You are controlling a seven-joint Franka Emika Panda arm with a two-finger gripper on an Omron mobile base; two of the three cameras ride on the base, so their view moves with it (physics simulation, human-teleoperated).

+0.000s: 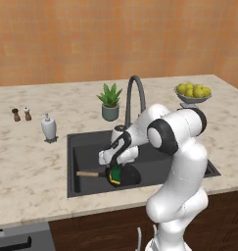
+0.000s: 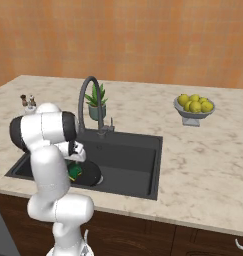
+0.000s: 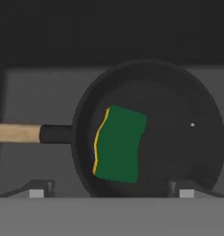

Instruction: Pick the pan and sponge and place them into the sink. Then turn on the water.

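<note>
The pan (image 3: 148, 131) lies on the floor of the sink (image 1: 86, 142), wooden handle pointing away from the faucet (image 1: 135, 98), and the sponge (image 3: 117, 144) rests flat inside it, so both placing steps look done. The tool (image 3: 111, 191) hovers just above the pan with its tips spread wide and nothing between them, so it looks to be at the release of the sponge. No water runs from the faucet, so the next move calls for lifting clear of the basin and reaching the small lever at the faucet's base.
</note>
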